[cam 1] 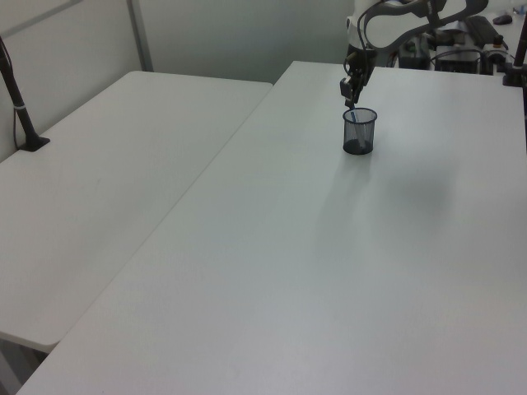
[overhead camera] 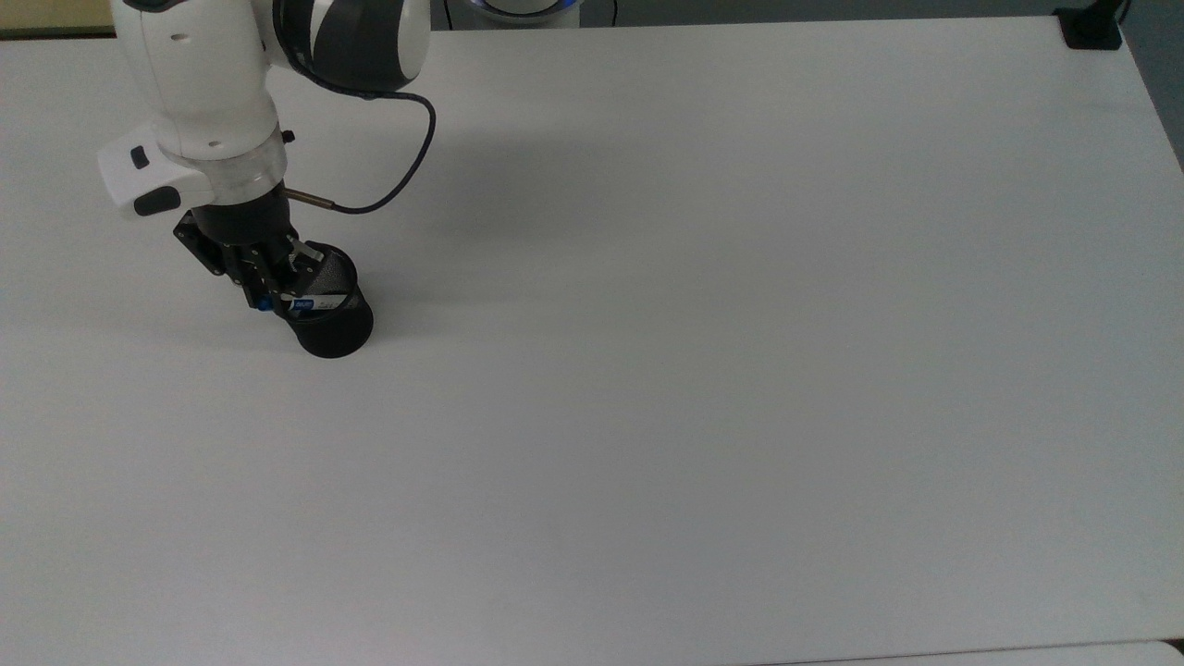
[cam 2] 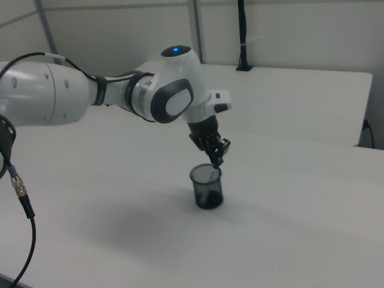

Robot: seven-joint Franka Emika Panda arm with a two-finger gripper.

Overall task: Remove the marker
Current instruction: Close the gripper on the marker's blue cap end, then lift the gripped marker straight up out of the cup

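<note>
At the top view's upper left, the gripper closes on the marker, which leans in the mesh cup, its cap reachable above the rim.

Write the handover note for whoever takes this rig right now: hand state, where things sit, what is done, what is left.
Hand: shut on the marker's blue cap end, at the cup rim.
Marker: in the black mesh cup, leaning on the rim toward the top view's left.
Cup: upright on the white table, near the top view's left edge.
Done: approach and grasp.
Left: lift the marker out and set it on the table.
</note>
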